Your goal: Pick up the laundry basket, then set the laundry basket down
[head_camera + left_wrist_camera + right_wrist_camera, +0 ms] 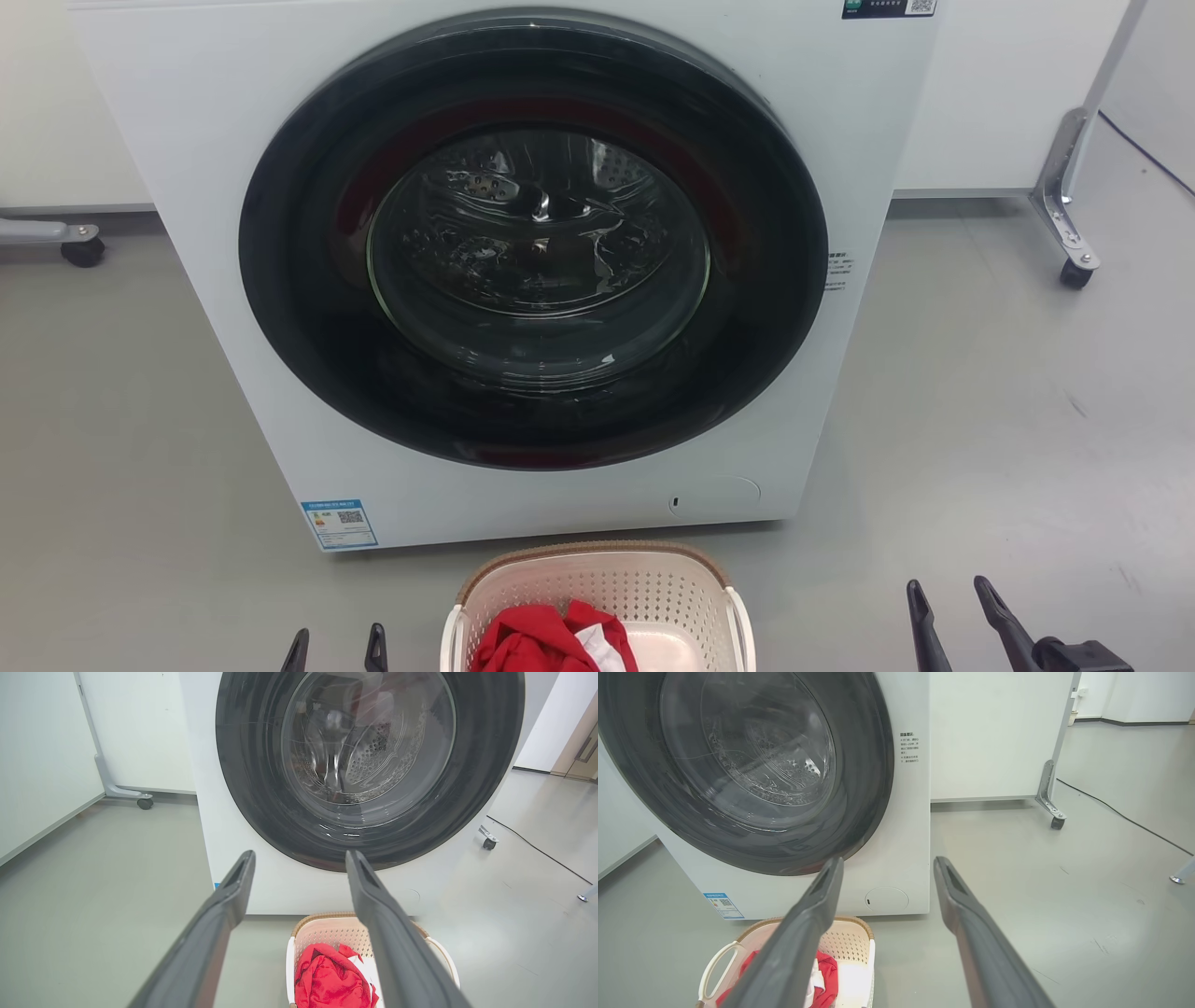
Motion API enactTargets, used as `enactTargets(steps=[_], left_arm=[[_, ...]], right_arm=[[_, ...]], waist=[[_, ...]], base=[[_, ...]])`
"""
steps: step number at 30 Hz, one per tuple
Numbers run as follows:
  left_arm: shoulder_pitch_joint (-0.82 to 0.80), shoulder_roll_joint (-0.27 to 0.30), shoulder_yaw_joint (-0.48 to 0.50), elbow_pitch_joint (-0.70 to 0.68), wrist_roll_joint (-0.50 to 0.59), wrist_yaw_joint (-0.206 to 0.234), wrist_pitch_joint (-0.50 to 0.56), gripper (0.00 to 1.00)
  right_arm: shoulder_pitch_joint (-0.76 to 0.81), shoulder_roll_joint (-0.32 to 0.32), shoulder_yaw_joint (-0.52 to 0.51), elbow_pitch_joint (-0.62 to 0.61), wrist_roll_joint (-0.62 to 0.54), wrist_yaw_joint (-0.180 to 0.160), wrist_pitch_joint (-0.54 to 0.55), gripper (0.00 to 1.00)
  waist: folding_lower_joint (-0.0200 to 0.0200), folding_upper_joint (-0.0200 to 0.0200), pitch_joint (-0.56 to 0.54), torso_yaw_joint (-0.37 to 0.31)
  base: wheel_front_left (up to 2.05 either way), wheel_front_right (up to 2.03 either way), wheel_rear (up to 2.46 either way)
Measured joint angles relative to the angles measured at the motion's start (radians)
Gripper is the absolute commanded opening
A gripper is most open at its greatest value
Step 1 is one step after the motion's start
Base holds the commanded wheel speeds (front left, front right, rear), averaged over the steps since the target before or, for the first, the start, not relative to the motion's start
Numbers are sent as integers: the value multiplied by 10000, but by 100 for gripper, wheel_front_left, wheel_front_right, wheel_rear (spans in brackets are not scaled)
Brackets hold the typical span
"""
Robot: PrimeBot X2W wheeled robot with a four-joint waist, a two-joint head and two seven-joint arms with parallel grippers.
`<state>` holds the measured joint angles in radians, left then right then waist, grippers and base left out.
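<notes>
A: So, what is the laundry basket [653, 593] like?
B: Cream plastic with rounded corners, walls pierced by rows of small holes, and a brown rim that looks woven. A smooth white loop handle [454, 635] sits on its left side and another on its right.
A: Where does it stand?
B: Upright on the smooth grey floor [980, 420], mouth up, just in front of the washing machine [187, 140] and not touching it. A crumpled red cloth [537, 644] lies inside toward the left, with a bit of white cloth [602, 651] beside it.
A: Which way does its long side run?
B: I cannot tell, because the near end is cut off. The far wall faces the machine squarely, and the handles point left and right.
A: And the machine?
B: A white box with a big round door [532, 243]: a glossy black ring, bulging clear glass, and a dimpled metal drum behind it.
A: The grippers?
B: The left gripper [338, 635] is just left of the basket, its two dark tapered fingers parted with nothing between them. The right gripper [947, 584] is farther out to the right, also spread and holding nothing.
</notes>
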<state>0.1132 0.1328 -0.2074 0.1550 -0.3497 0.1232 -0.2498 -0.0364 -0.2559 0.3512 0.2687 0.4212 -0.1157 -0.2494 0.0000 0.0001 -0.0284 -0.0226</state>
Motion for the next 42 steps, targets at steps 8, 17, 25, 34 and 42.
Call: enactTargets(steps=[8, 17, 25, 34, 42], left_arm=[[7, -54, 50, -69, 15, 2, 73, 100], [41, -96, 69, -100, 69, 2, 257, 100], [152, -113, 88, -98, 81, 4, 462, 100], [204, -176, 38, 157, 73, 2, 545, 0], [312, -245, 138, 474, -293, -100, 677, 0]], right_arm=[[214, -4, -192, -228, -138, -75, -2, 100], [301, -6, -318, -382, -280, -75, 17, 100], [313, -6, -410, -454, -384, -77, 128, 100], [584, 90, -370, -332, -445, -79, 324, 0], [854, 314, -548, -52, -92, 27, 472, 0]], waist=[[0, 0, 2, 38], [0, 0, -7, 76], [0, 0, -70, 73], [0, 0, -124, 69], [0, -1, -101, 76]], base=[[0, 0, 0], [0, 0, 0], [0, 0, 0], [0, 0, 0], [0, 0, 0]])
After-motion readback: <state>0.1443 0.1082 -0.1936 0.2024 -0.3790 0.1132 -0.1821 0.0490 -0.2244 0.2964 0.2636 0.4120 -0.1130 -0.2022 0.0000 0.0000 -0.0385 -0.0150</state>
